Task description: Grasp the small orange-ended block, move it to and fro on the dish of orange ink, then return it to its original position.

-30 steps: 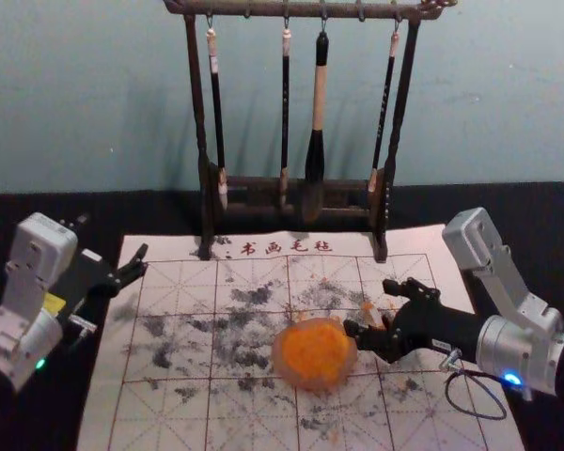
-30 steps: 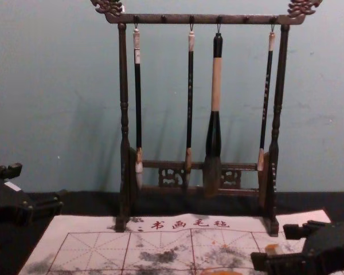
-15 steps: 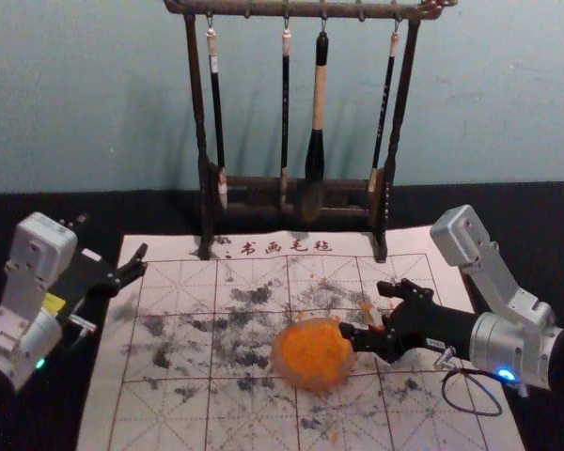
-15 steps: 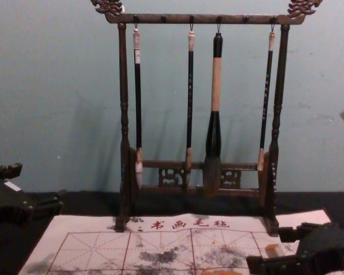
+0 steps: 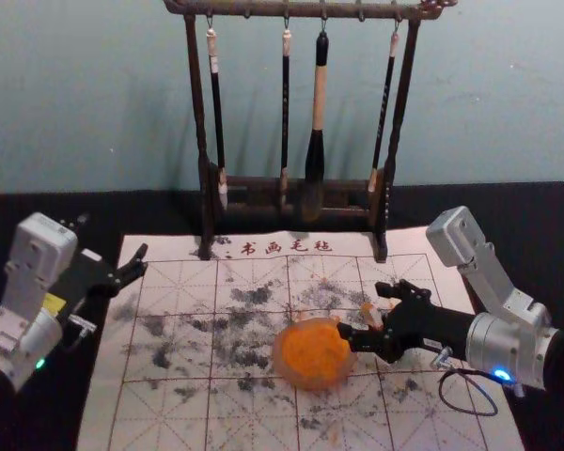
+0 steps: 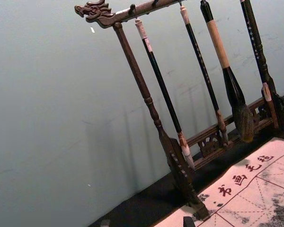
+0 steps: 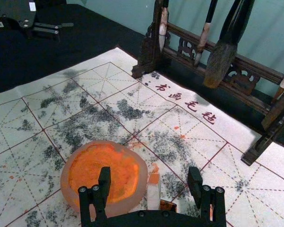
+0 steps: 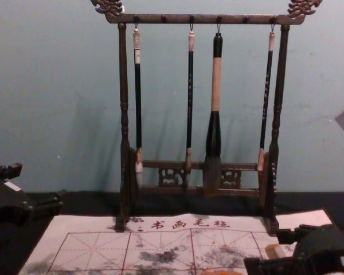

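right hand [image 5: 364, 308] spread around block [image 7: 153, 191], dish [image 7: 141, 176] crowding; left hand [image 5: 113, 237] near mat [image 5: 101, 409].

Silver right wrist cuff [image 5: 493, 348] – blue light [image 5: 502, 375], looping black cable [image 5: 441, 383].

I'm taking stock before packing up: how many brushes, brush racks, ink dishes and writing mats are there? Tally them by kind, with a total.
Brushes: 4
Brush racks: 1
Ink dishes: 1
Writing mats: 1
Total: 7
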